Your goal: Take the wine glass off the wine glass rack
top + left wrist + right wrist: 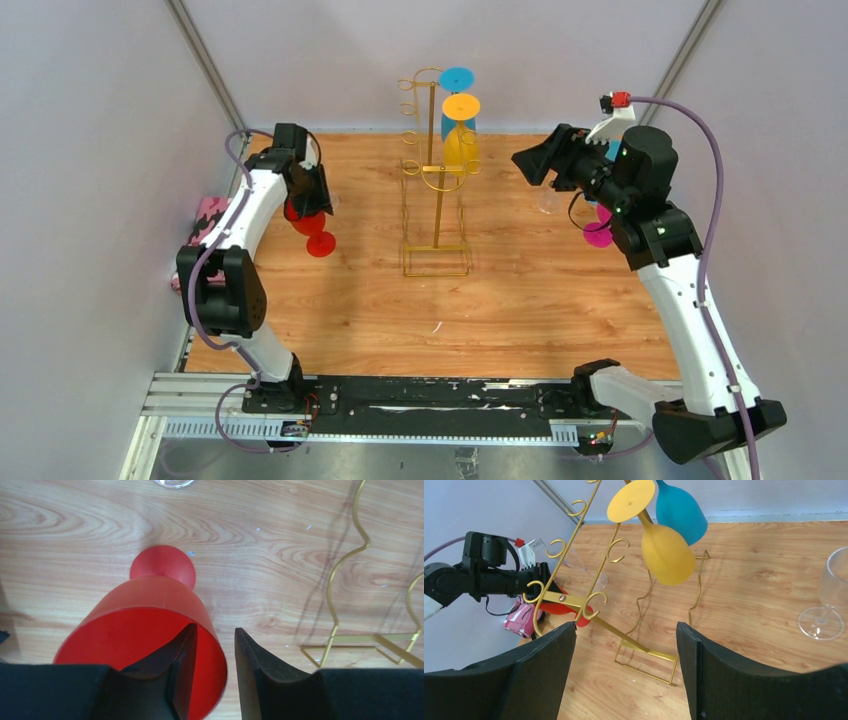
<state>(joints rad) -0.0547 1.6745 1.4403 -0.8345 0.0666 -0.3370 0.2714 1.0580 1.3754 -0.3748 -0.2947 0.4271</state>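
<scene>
The gold wire wine glass rack stands mid-table; it also shows in the right wrist view. A yellow wine glass and a blue wine glass hang upside down on its right hooks, also seen in the right wrist view as yellow and blue. My left gripper straddles the rim of a red wine glass, one finger inside the bowl and one outside, with small gaps to the wall. The red glass is left of the rack. My right gripper is wide open and empty, raised to the right of the rack.
A clear glass stands right of the rack. A pink glass sits by the right arm. Another clear glass stands just beyond the red one. A pink patterned object lies at the left table edge. White walls enclose the table.
</scene>
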